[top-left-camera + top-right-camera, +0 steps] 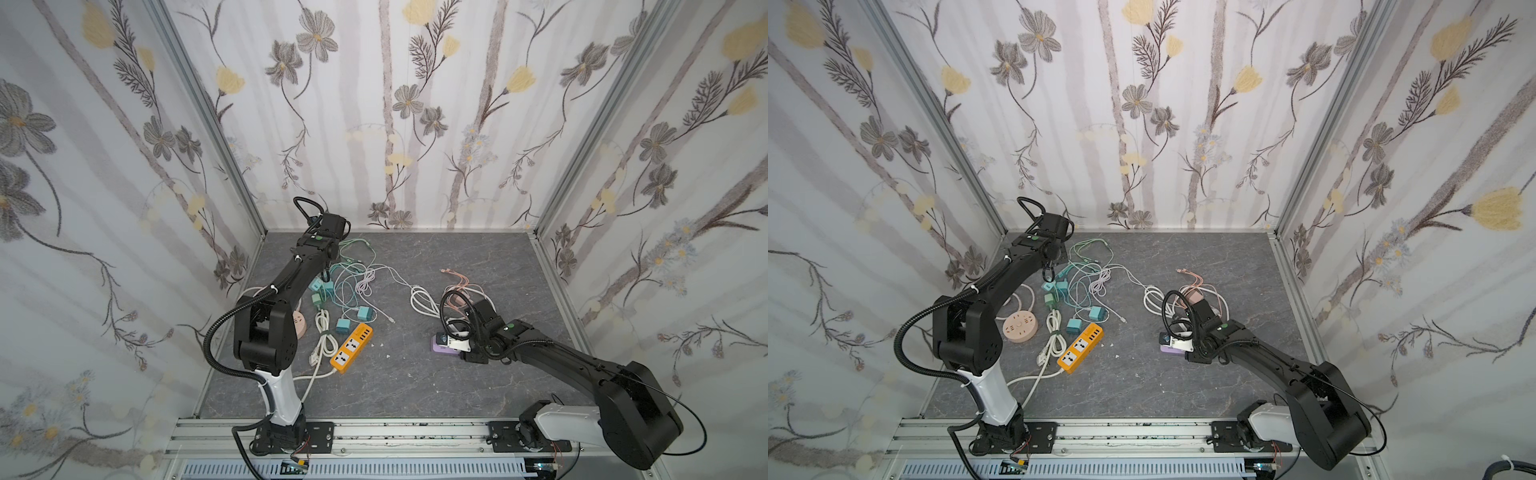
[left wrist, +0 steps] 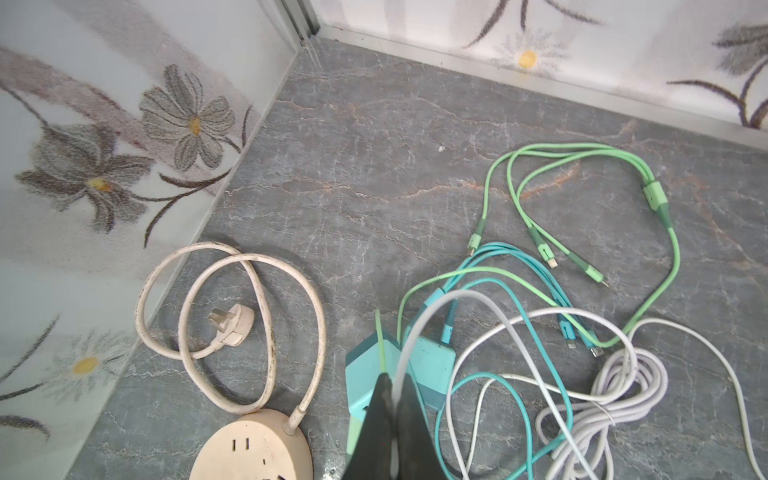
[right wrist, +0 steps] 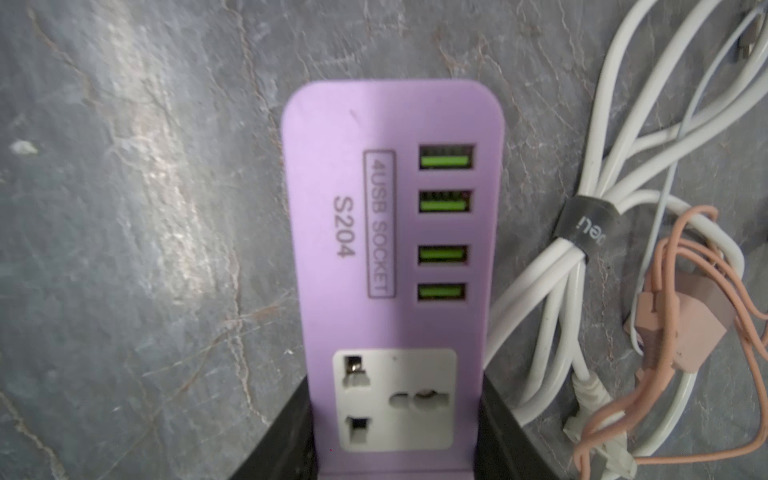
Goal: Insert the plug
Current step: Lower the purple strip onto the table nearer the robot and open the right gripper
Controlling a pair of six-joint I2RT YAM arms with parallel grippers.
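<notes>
Left end effector (image 2: 394, 382): tips nearly together. A white cable (image 2: 440, 303) runs up into the slit and looks pinched there.

Right end effector (image 3: 397, 415): clamped across the purple power strip (image 3: 332, 187), 1 finger on each long edge, strip tilted with its far end off the counter (image 3: 124, 208).

Plug to insert: not certain which (my guess is the white cable's end, or 1 of the 2 teal chargers (image 2: 361, 374) lying just under the left tips).

Handling, judged:
- The cable is limp and light, so a hold on the cord gives no aim at the connector. Better to grip the stiff shell right behind the metal tip.
- The chargers are hard, smooth and light. Take them across the flat sides with the prongs clear, and expect the cords to drag.

The right wrist view shows 4 USB ports (image 3: 445, 156) and 1 socket (image 3: 395, 399), all empty. In a top view the purple power strip (image 1: 440, 348) is just a sliver under the wrist. Only the top views show the orange power strip (image 1: 351, 345).
</notes>
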